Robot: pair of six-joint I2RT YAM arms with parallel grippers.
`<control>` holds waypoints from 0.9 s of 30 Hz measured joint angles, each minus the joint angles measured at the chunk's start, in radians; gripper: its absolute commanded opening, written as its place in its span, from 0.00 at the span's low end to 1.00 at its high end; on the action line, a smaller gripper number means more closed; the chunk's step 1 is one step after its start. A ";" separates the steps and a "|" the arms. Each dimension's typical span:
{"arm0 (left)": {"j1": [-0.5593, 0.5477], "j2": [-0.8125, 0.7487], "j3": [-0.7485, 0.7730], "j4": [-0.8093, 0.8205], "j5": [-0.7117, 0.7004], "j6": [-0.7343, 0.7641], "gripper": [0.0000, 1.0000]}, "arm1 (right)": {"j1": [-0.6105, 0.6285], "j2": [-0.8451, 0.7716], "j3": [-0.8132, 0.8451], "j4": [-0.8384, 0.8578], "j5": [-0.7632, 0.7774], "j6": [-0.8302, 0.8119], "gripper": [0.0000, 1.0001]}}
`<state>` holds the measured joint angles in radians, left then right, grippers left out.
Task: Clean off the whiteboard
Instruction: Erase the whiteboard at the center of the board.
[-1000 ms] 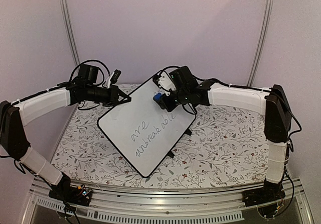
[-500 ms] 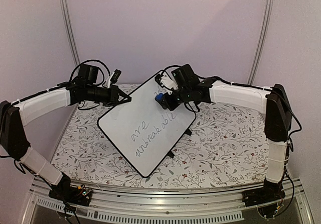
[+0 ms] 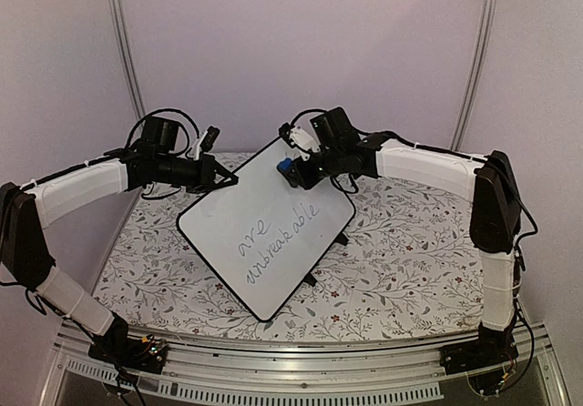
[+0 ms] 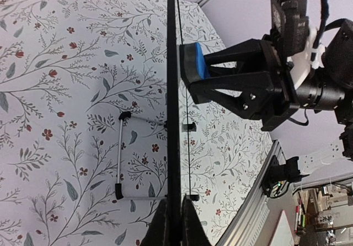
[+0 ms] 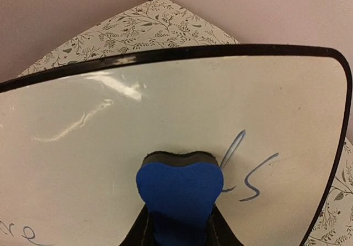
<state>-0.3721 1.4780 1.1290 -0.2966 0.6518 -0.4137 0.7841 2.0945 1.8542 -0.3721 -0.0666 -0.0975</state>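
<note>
The whiteboard (image 3: 264, 228) stands tilted on the table, white with a thin black rim and dark handwriting across its lower half. My left gripper (image 3: 230, 179) is shut on its upper left edge; in the left wrist view the board's rim (image 4: 172, 91) runs edge-on between the fingers. My right gripper (image 3: 293, 174) is shut on the blue eraser (image 3: 286, 168) and presses its dark pad against the board's top corner. In the right wrist view the eraser (image 5: 179, 193) sits on the board (image 5: 110, 146), with a few blue strokes (image 5: 251, 182) just right of it.
The table (image 3: 410, 260) has a floral cloth. The board's black clip feet (image 3: 342, 238) and a wire stand (image 4: 119, 158) rest behind it. A metal rail (image 3: 291, 370) runs along the near edge. Walls and two upright poles close the back.
My right gripper has moved up and slightly left along the board with the eraser, toward the top corner. The left arm and the board have not moved.
</note>
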 measured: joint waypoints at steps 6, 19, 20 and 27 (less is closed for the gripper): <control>0.000 0.000 0.000 -0.001 -0.001 -0.002 0.00 | 0.000 -0.080 -0.177 0.023 0.005 0.008 0.21; 0.000 0.000 0.000 0.001 0.003 0.001 0.00 | 0.000 -0.102 -0.208 -0.020 0.012 0.015 0.22; 0.000 0.000 0.000 0.001 0.003 0.001 0.00 | 0.000 -0.088 -0.175 -0.031 0.013 0.015 0.22; 0.000 0.000 0.000 0.001 0.004 0.002 0.00 | 0.000 0.023 0.076 -0.059 0.024 0.004 0.22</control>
<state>-0.3721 1.4780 1.1290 -0.2955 0.6559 -0.4122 0.7837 2.1170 1.9301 -0.4313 -0.0425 -0.0933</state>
